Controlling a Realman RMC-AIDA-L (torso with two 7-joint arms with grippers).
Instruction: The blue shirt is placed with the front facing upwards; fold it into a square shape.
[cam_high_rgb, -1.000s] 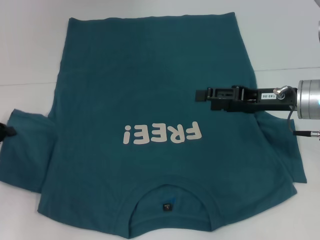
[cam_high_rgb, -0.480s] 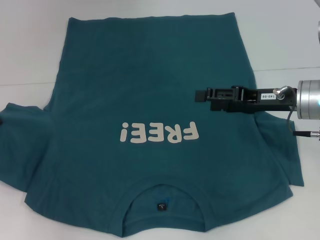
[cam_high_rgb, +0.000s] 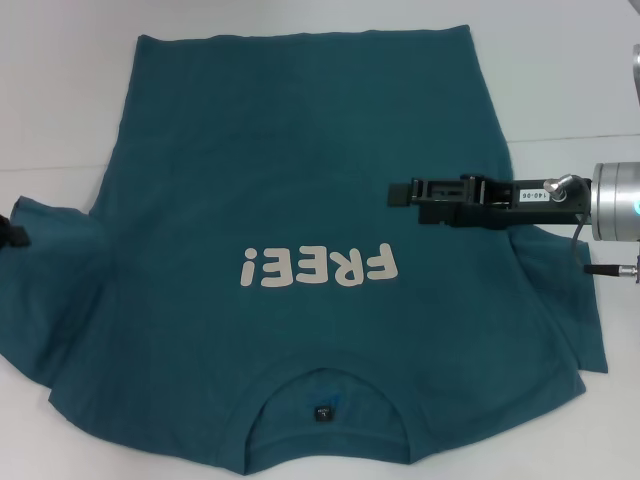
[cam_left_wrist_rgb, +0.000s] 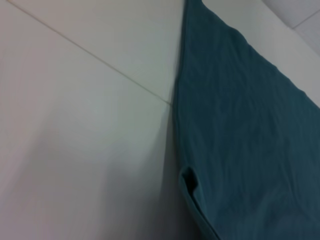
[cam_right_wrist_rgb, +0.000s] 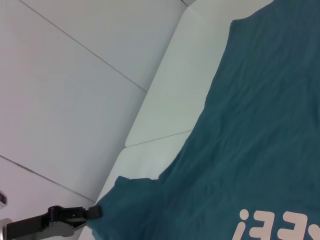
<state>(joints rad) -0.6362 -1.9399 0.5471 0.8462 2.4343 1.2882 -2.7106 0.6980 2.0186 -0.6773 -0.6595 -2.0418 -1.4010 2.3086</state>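
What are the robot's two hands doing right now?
Left tool: at the shirt sleeve edge; shut.
Right tool: above the shirt; open or shut, cannot tell.

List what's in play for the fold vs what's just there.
In play:
- blue shirt, spread flat, print up
- left gripper at the tip of the shirt's left sleeve
- right gripper, over the shirt's right side

Just there:
- white table under the shirt; nothing else in view

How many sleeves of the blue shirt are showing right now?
2. One sleeve lies on the shirt's left side by the left hand; the other sleeve lies on the right, beneath the right hand.
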